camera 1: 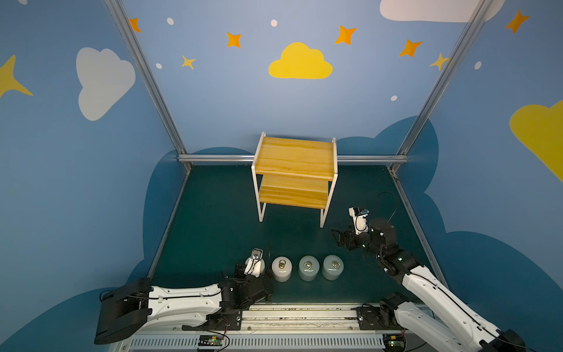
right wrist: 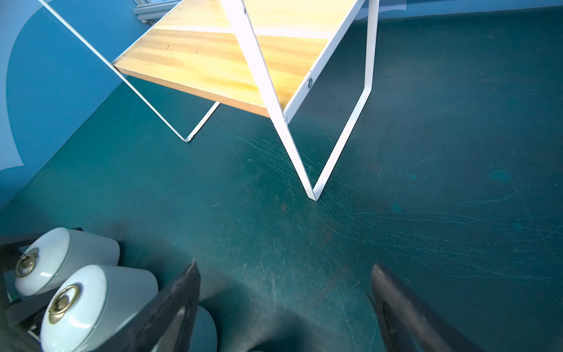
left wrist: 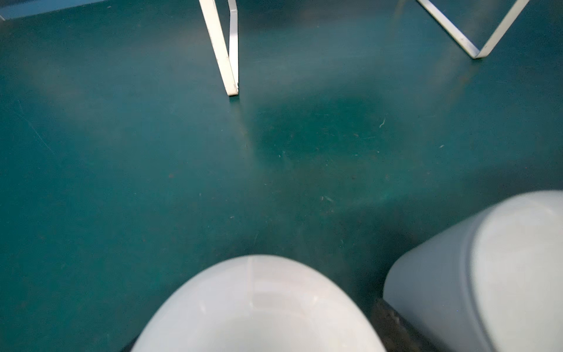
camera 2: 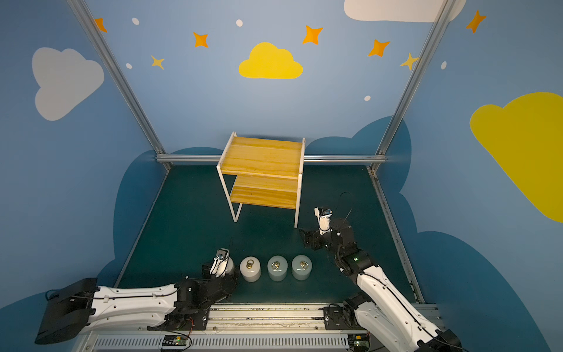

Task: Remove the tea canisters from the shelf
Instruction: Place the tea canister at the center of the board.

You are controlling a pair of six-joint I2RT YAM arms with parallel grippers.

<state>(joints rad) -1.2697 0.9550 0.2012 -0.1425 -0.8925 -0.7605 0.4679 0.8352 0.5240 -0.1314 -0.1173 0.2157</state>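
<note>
While the four squat, glossy lidded tea canisters (camera 1: 281, 269) stand in a row on the dark green tabletop (camera 1: 213, 231), clear of the bare yellow-slatted shelf (camera 1: 294, 158), they appear rigid, slippery and breakable, best gripped across the body; right gripper (right wrist: 285, 264) gapes empty, left gripper (camera 1: 254, 272) at the end canister (left wrist: 259, 304), state indeterminable.

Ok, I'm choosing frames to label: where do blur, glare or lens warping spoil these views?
Left wrist view: the nearest canister and its neighbour are out of focus, and there is a hazy sheen on the green table. Right wrist view: the shelf and the table scratches are sharp, but the right pincer is blurred. Both top views: slightly soft, and the wide lens splays the wall posts.
</note>
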